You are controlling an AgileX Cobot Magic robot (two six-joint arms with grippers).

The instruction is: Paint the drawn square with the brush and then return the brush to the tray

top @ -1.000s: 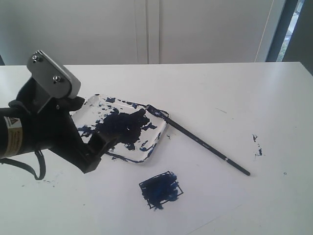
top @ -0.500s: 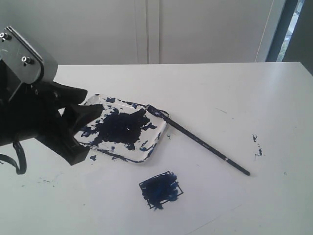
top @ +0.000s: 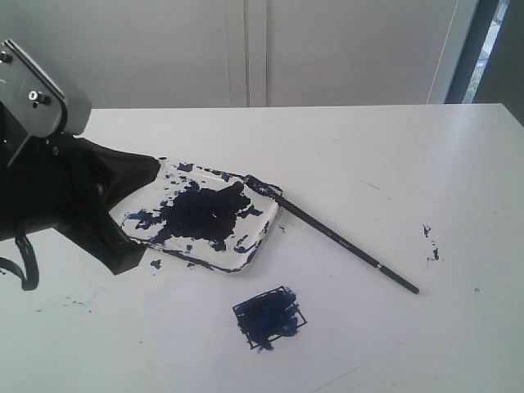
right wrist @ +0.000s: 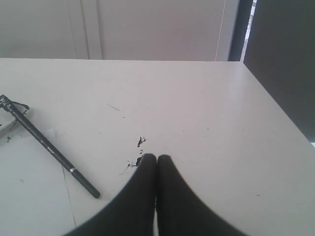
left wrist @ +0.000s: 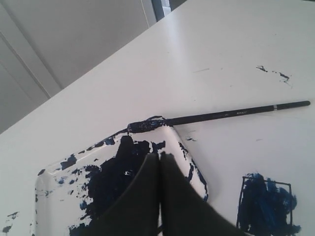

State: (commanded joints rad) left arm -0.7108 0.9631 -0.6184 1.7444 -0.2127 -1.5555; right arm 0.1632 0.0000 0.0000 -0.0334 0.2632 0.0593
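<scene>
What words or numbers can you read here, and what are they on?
No text here can be read.
The brush: a tiny pale print on its handle, too small to read.
The tray and the drawn square: only paint, no letters.

Left end effector (top: 147, 170) retreated leftward, tray (top: 264, 233) less covered

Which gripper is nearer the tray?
Left. The left gripper is held back in front of the tray; the right gripper is well short of the paint specks.
</scene>
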